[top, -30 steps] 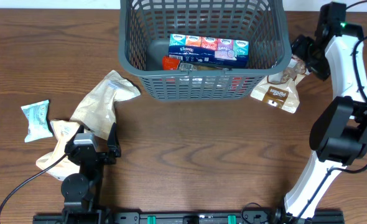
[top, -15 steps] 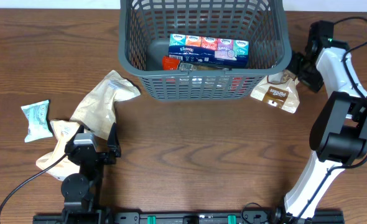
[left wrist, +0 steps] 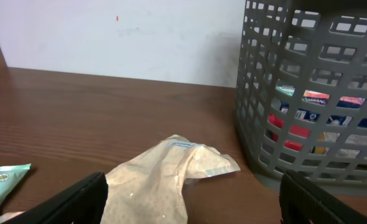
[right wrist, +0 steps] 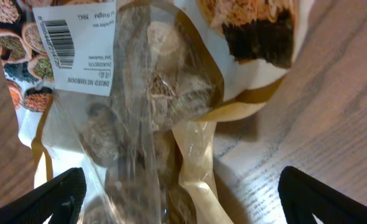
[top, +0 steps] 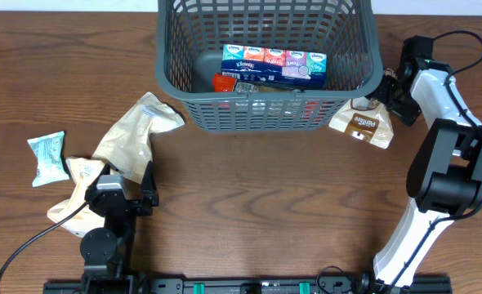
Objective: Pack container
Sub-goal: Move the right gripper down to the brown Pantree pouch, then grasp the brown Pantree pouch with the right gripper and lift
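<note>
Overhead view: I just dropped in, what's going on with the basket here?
The right gripper is at the mushroom packet, which lies on the table by the right end of the basket. Its jaws stand open on either side of the packet, with no grip yet. The left gripper is open and empty by the tan bag. A tissue pack and a red item are already in the basket.
</note>
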Controlling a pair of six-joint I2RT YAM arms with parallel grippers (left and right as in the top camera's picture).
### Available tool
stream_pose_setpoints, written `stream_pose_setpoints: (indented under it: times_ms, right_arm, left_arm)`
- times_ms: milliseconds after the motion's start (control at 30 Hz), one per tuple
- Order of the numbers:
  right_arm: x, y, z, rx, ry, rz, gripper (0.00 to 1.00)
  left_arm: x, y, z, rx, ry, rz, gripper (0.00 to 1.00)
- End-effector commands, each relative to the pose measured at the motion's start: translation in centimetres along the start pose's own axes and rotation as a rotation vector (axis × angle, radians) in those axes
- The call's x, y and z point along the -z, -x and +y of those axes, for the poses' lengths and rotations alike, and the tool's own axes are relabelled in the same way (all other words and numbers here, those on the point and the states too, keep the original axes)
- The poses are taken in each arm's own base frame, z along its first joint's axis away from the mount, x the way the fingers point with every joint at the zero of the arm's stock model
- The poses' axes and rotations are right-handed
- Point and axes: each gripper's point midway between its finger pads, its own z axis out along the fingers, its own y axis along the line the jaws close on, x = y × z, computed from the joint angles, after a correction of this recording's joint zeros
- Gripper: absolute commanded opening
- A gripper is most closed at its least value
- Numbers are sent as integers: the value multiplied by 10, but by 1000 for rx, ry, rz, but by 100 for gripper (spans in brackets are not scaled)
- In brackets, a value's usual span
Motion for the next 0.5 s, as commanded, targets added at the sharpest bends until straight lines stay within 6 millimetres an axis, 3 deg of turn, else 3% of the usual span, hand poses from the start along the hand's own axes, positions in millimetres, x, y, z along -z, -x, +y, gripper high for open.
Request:
stream_pose_setpoints:
  times_ms: [0,300,400,467]
  right_arm:
    - [-12,-14,-2,16,-9,28,91]
    - [-25,-28,-9,36,-18,46,90]
    - [-25,-28,-8,36,-12,50,78]
    - [-25,-30,-5,36,3,56,65]
  left_arm:
    - [-1,-6,-1,2,-4,9,81]
    - [-1,-6,-1,2,-4,9,81]
    - [-1,-6,-1,2,-4,9,81]
    - [-1,-6,-1,2,-4,9,81]
